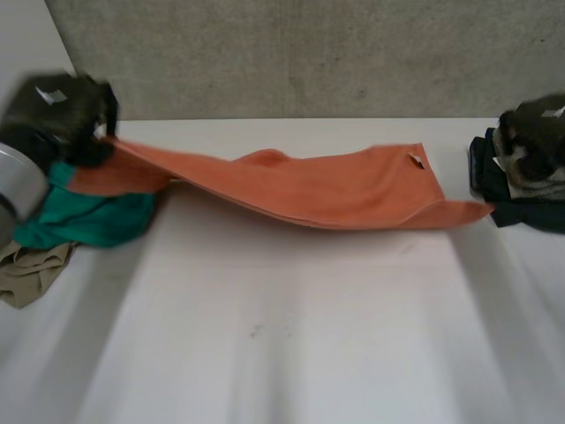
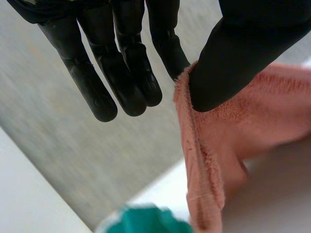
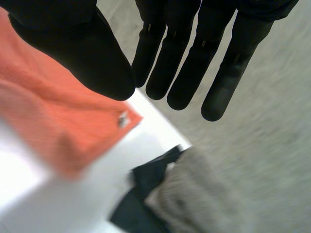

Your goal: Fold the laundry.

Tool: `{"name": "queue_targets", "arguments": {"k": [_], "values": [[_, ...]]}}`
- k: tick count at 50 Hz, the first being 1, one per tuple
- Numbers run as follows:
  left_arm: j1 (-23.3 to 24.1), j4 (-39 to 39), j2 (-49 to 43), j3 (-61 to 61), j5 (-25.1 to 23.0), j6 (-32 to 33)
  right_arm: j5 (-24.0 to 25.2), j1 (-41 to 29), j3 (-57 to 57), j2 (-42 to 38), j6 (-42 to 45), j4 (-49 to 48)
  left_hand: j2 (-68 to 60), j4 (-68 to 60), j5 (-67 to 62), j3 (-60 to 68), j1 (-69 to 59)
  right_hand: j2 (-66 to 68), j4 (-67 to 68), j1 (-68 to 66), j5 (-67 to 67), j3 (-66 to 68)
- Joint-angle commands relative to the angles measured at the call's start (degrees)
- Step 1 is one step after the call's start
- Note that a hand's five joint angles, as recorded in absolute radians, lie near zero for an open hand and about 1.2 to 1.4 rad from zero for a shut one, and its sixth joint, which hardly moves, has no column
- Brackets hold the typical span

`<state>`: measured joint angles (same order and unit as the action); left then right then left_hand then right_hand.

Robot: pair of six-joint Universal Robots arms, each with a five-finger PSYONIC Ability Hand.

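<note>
The orange towel [image 1: 318, 190] is stretched in a long band across the far half of the white surface [image 1: 291, 336]. Its left end rises to the left hand [image 1: 66, 115], which is at the far left side, above a green cloth [image 1: 97, 216]. A beige cloth [image 1: 31, 265] lies just beside the green one, nearer to the robot.

In the left wrist view, the thumb [image 2: 248, 39] presses the towel's edge [image 2: 252, 126] against one of the fingers [image 2: 167, 48], so this hand pinches the towel at a corner. The other fingers are straight and free. The green cloth [image 2: 146, 221] is seen under the hand.

The right hand [image 1: 534, 132] is at the far right side, over a pile of a dark cloth [image 1: 484, 168] and a grey cloth [image 1: 530, 177]. In its wrist view the fingers [image 3: 194, 58] are straight and a little apart from the thumb, and they hold nothing. Under them the towel's right end [image 3: 53, 121] shows a small white label [image 3: 123, 119]. This end lies near the dark cloth [image 3: 141, 194] and the grey cloth [image 3: 199, 194]. The towel's near right corner comes just beside the dark cloth.
</note>
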<state>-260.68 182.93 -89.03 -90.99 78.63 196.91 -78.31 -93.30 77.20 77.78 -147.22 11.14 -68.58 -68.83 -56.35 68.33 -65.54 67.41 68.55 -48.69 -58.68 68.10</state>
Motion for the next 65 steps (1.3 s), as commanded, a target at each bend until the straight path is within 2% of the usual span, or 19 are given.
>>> {"name": "queue_targets", "arguments": {"k": [1,6,8,10,15,18,22,26,31,40,54,59,65], "values": [[-3.25,-5.21,10.45,3.27,-0.58,1.71,-0.88,0.05,-5.12,11.69,10.99,9.68,-11.42,-11.17,-13.65,11.67,-14.46,12.59,11.45,-31.31,-11.32,11.9],[-3.52,-5.48,8.36,1.87,-3.66,5.15,-0.09,0.32,-4.25,10.64,10.9,12.68,-11.42,-11.17,-13.65,11.67,-14.46,12.59,11.45,-31.31,-11.32,11.9],[-3.52,-5.65,4.51,0.21,-4.62,6.63,-0.18,-0.3,-2.24,7.5,10.38,12.86,-11.42,-11.17,-13.65,11.67,-14.46,12.59,11.45,-31.31,-11.32,11.9],[-3.43,-5.57,2.21,-0.77,-4.54,7.43,0.0,-0.47,-0.83,5.64,9.06,11.98,-11.42,-11.17,-13.65,11.67,-14.46,-3.27,-4.41,-15.45,4.54,-3.96],[-1.67,-5.31,-3.95,-0.69,-4.28,9.28,-0.27,-3.1,9.33,3.35,-5.23,1.99,-11.42,-11.17,-13.65,11.67,-14.46,-44.62,-45.76,25.9,45.89,-45.31],[-1.32,-4.43,-5.89,1.24,-4.28,8.93,0.26,-3.9,16.89,3.34,-11.49,-5.3,-11.42,-11.17,-13.65,11.67,-14.46,-46.04,-47.18,27.32,47.31,-46.73],[-1.23,-3.2,-6.24,3.45,-4.1,8.49,0.7,-5.83,24.21,3.0,-12.65,-12.87,-11.42,-11.17,-13.65,11.67,-14.46,-41.86,-43.0,23.15,43.14,-42.56],[-1.06,-2.84,-6.07,4.76,-4.19,7.7,2.01,-8.99,26.6,1.25,-12.92,-16.4,-11.42,-11.17,-13.65,11.67,-14.46,-41.51,-42.65,22.8,42.79,-42.21],[-0.62,-1.79,-6.16,5.12,-4.19,6.12,2.46,-11.81,25.02,-6.66,-11.95,-17.73,-11.42,-11.17,-13.65,11.67,-14.46,-38.33,-39.47,19.61,39.6,-39.02],[-0.09,-1.09,-7.3,4.59,-4.1,4.54,2.63,-12.16,21.85,-14.66,-9.32,-22.73,-11.42,-11.17,-13.65,11.67,-14.46,-30.09,-31.23,11.37,31.36,-30.78],[0.08,-0.73,-8.35,4.59,-4.19,4.45,2.2,-13.13,18.52,-20.91,-5.45,-25.82,-11.42,-11.17,-13.65,11.67,-14.46,-28.23,-29.36,9.51,29.5,-28.92],[0.08,-0.73,-8.35,4.59,-4.19,4.45,2.46,-13.13,17.55,-21.44,-5.18,-27.13,-11.42,-11.17,-13.65,11.67,-14.46,-18.99,-20.13,0.28,20.27,-19.69],[0.08,-0.73,-8.27,5.03,-4.19,4.45,2.63,-13.57,16.06,-21.44,-5.18,-28.72,-11.42,-11.17,-13.65,11.67,-14.46,-17.79,-18.93,-0.92,19.07,-18.49]]}}
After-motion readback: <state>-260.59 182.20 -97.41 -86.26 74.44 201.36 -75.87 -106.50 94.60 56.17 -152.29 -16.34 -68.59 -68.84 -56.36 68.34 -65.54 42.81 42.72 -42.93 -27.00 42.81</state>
